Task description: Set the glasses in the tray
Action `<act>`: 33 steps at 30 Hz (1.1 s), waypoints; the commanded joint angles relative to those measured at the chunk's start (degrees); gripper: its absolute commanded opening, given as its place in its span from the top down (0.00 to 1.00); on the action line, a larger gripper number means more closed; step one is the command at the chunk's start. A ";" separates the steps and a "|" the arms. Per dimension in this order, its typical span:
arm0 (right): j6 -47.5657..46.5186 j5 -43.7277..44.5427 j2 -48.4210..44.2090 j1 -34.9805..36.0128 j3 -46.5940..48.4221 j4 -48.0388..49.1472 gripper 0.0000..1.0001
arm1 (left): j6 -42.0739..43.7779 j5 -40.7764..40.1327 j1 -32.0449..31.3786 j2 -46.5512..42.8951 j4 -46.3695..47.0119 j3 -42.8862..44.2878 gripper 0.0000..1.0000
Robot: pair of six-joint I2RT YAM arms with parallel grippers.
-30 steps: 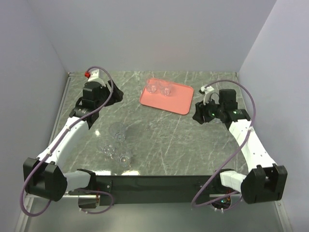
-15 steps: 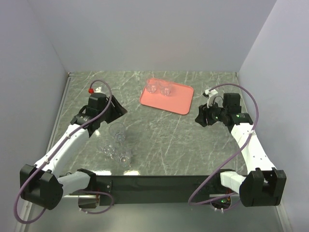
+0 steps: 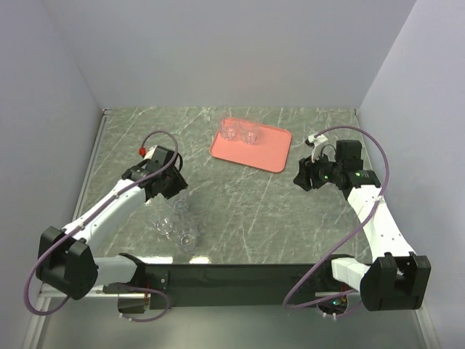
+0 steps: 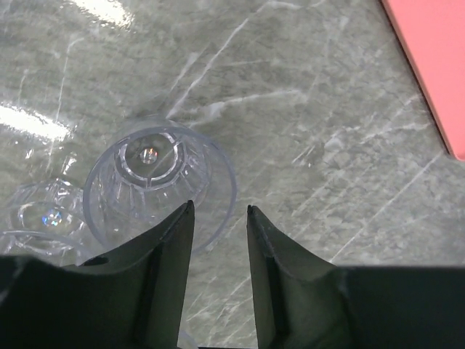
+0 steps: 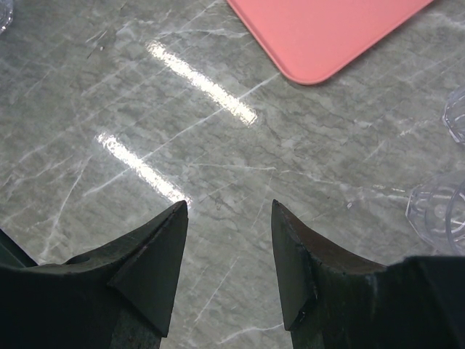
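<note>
The salmon-pink tray (image 3: 263,152) lies at the back centre with two clear glasses (image 3: 229,133) (image 3: 251,136) standing in it. Three more glasses stand on the table at front left (image 3: 180,203) (image 3: 166,225) (image 3: 188,238). My left gripper (image 3: 173,189) is open right above the rearmost of them. In the left wrist view that glass (image 4: 149,182) is upright, and my gripper (image 4: 219,212) straddles its right rim, one finger over the glass and one outside. My right gripper (image 3: 300,178) is open and empty over bare table right of the tray; it also shows in the right wrist view (image 5: 229,207).
Grey walls close in the marble table on three sides. A second glass (image 4: 45,217) stands just left of the one under my left gripper. The tray corner (image 5: 327,29) and glass edges (image 5: 439,211) show in the right wrist view.
My left arm has swung from the back left corner forward and down onto the rearmost table glass. My right arm drew back a little, then stayed still.
</note>
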 commanded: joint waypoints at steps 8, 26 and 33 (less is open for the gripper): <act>-0.89 -0.52 -0.20 -0.21 -0.46 1.82 0.43 | -3.32 -4.91 -3.26 9.28 -4.60 6.95 0.61; -0.89 -0.43 -0.20 -0.21 -0.46 1.73 0.43 | -2.97 -10.72 -7.57 16.58 -7.24 10.90 0.94; -0.98 -0.43 -0.29 -0.21 -0.46 1.73 0.43 | 2.20 -12.83 -9.32 15.18 -4.44 12.66 1.00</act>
